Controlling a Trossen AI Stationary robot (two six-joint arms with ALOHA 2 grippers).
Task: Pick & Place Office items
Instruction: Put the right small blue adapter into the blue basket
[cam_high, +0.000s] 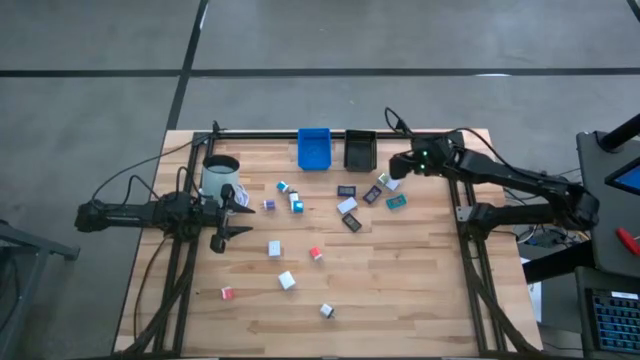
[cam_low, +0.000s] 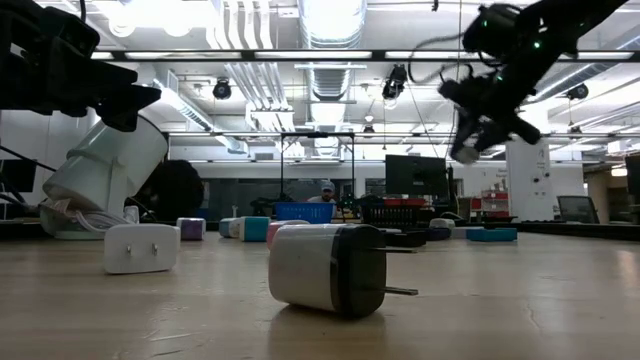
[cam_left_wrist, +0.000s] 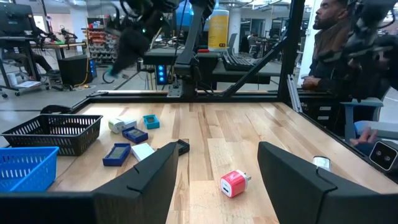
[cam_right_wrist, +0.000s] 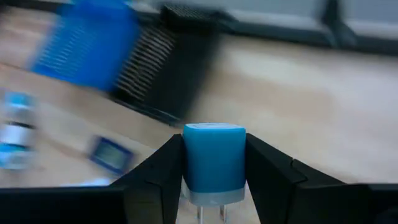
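I see a blue-white block (cam_right_wrist: 214, 163) clamped between the right gripper (cam_right_wrist: 214, 180) fingers, raised off the table (cam_high: 400, 280), with the black bin (cam_right_wrist: 168, 74) and blue bin (cam_right_wrist: 87, 43) ahead of the fingertips. The left gripper (cam_left_wrist: 214, 180) is spread open, empty, a red block (cam_left_wrist: 232, 183) lying just beyond its fingers.

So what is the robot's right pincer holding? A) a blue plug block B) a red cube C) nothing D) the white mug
A: in the right wrist view the right pincer is shut on a blue plug block, gripped between its two fingers, up above the table near the black bin.
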